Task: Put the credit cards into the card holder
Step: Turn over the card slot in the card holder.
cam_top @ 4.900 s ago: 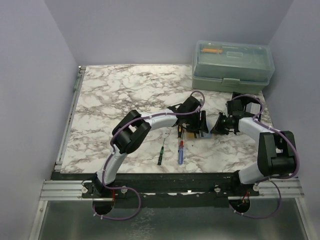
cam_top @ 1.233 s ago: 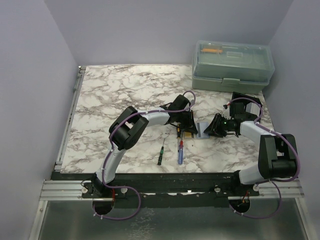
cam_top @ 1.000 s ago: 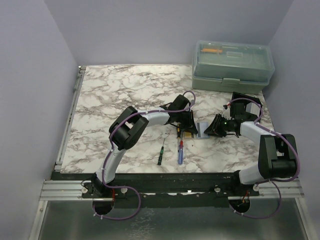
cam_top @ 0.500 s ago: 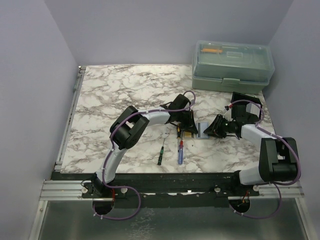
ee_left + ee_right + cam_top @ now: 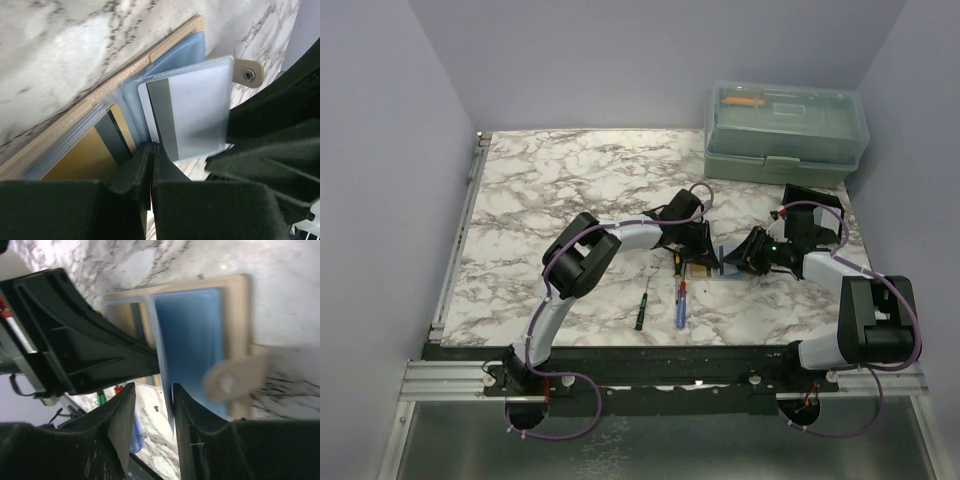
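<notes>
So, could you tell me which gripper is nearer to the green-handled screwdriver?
The left. The left gripper is down at the card holder, a little farther up the table and to the right of the green-handled screwdriver. The right gripper is farther right, at the holder's other side.

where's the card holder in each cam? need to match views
Top external: card holder small, just right of centre, slightly below mid-height.
Left wrist: card holder spread open, running diagonally across the middle.
Right wrist: card holder centre-right, blue inside showing.
Landmark: snap tab, both wrist views.
</notes>
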Motion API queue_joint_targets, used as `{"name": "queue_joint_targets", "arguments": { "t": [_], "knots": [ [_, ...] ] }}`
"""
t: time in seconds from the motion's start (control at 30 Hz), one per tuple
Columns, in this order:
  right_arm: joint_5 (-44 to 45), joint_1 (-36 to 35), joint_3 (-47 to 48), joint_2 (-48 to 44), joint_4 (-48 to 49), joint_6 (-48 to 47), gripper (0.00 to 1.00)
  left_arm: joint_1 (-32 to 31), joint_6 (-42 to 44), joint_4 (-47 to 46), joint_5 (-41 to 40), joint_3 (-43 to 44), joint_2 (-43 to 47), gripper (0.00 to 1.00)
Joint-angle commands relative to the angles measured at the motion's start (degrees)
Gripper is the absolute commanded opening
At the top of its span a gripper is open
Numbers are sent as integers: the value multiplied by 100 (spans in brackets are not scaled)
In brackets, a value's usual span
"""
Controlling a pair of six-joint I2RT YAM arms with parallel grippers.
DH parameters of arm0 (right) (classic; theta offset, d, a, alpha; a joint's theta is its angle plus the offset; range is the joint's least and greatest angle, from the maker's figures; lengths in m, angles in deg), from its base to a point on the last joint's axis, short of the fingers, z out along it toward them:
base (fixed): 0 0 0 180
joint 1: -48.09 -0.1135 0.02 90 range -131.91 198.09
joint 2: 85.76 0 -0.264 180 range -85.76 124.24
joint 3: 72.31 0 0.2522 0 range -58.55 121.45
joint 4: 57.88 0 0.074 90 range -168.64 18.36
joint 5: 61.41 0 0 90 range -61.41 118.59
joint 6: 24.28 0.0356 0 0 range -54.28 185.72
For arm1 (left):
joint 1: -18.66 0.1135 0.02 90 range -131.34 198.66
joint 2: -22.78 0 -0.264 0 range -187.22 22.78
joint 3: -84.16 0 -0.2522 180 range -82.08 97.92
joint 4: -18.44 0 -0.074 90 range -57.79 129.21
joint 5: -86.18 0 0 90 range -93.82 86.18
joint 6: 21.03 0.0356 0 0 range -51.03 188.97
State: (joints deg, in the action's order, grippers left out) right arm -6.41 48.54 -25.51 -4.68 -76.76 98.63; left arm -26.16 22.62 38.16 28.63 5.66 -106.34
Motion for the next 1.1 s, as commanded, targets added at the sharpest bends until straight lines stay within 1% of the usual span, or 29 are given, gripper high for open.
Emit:
{"name": "queue_joint_targets", "arguments": {
  "t": [0.0,0.13,0.3,0.37,0.43,0.6,0.73,0.87,0.93,1.03,1.07],
  "knots": [
    [-689,-80,-102,123,660,196,39,-334,34,108,-53,69,-501,0],
    [-537,-82,-73,135,548,129,36,-393,0,108,-13,194,-569,0],
    [244,-80,11,-74,-131,-165,31,-392,-5,116,-36,234,-505,0],
    [333,-80,19,-124,-237,-310,32,-395,-12,116,-30,234,-443,0],
    [263,-80,23,-98,-269,-385,36,-384,-19,116,-20,222,-382,3],
    [-179,-80,36,43,-97,-350,40,-349,-10,116,-28,32,-80,11],
    [-264,-80,60,34,-66,-375,42,-222,18,116,39,-232,236,15],
    [-339,-80,117,55,-147,-511,45,-67,61,116,173,-531,684,24],
    [-363,-80,159,62,-216,-572,46,24,96,116,299,-673,940,30],
    [-574,-81,223,80,-208,-544,47,159,100,116,511,-812,1283,38],
    [-631,-89,240,91,-186,-502,48,211,106,116,549,-864,1421,40]
  ]
}}
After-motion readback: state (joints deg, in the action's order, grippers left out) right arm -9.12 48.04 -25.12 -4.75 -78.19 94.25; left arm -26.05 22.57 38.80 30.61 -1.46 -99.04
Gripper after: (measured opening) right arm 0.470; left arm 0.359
